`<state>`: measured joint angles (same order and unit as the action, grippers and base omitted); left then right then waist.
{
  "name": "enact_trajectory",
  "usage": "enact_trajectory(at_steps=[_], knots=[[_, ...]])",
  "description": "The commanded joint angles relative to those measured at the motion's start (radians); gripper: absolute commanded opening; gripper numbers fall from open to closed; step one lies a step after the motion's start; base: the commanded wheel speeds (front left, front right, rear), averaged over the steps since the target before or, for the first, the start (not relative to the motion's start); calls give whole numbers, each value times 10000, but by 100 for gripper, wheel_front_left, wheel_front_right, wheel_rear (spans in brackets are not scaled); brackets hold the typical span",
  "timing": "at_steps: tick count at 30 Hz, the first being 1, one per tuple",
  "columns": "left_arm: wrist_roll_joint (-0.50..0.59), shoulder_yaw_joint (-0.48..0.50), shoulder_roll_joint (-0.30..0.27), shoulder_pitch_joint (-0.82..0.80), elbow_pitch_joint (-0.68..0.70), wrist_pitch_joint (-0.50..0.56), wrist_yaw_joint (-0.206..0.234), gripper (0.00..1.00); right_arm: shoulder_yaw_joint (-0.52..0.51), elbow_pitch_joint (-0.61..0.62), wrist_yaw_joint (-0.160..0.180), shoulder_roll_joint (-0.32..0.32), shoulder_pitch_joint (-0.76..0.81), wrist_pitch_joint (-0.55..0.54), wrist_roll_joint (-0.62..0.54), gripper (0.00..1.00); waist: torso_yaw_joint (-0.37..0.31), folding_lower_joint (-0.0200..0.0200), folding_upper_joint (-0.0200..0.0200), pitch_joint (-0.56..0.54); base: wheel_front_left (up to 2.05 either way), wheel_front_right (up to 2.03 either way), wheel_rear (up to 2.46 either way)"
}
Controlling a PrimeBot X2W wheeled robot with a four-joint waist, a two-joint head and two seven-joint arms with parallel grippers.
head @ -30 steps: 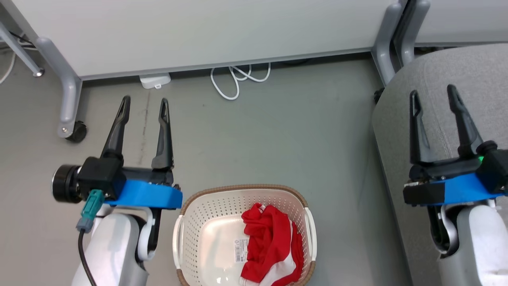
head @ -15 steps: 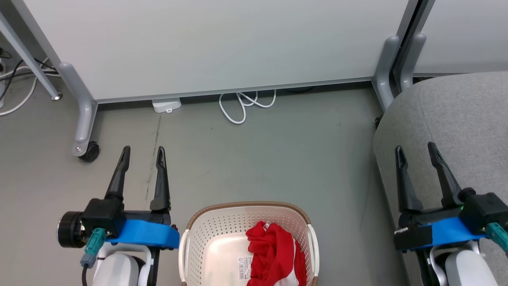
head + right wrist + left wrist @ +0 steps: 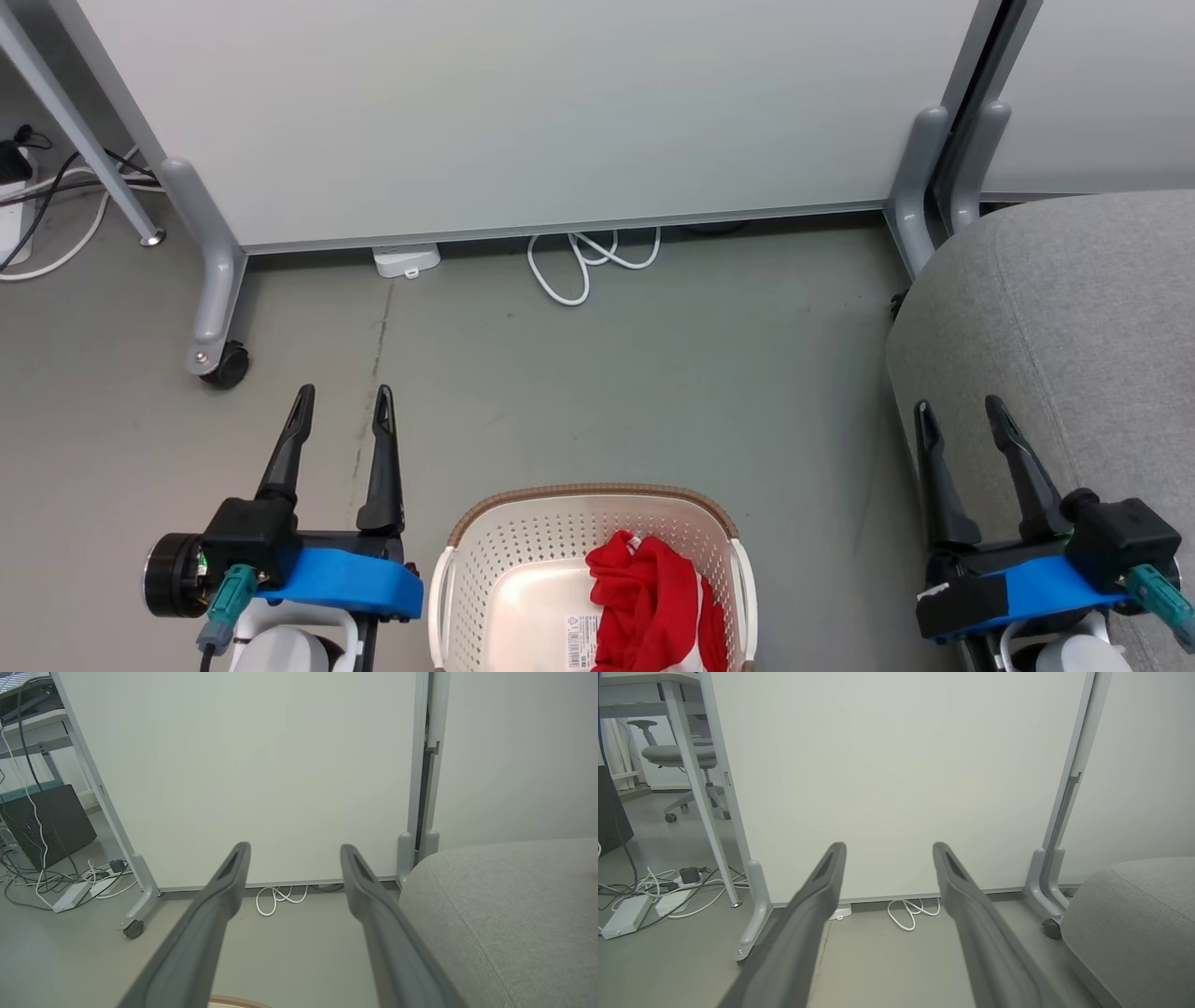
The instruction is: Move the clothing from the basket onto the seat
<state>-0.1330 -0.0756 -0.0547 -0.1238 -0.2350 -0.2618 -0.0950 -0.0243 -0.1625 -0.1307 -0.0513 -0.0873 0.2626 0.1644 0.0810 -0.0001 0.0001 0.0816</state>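
The clothing (image 3: 649,602), one crumpled red heap with a bit of white at its lower edge, lies in the right half of the basket (image 3: 579,489); I cannot tell if it is one garment or two. Open floor (image 3: 672,373) separates the basket from the seat (image 3: 1074,308) on the right. The left gripper (image 3: 344,399) and right gripper (image 3: 959,408) flank the basket, jaws spread, grasping nothing.

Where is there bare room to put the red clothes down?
The grey seat is bare on top, right of the basket. The floor between basket and white panel is open too. Crowded: the white cable at the panel's foot, power strip far left.
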Motion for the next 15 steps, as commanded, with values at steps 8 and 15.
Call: enact_trajectory(at_steps=[8,15], knots=[[92,105,42,194,-148,-46,-72,100,-26,-146,-1,12,342,34,243,100,-33,1,-1,-116,0,0,0],[-23,75,47,228,-154,-47,-64,100,-56,-189,-1,11,372,34,240,100,-40,1,-1,-159,0,0,0]])
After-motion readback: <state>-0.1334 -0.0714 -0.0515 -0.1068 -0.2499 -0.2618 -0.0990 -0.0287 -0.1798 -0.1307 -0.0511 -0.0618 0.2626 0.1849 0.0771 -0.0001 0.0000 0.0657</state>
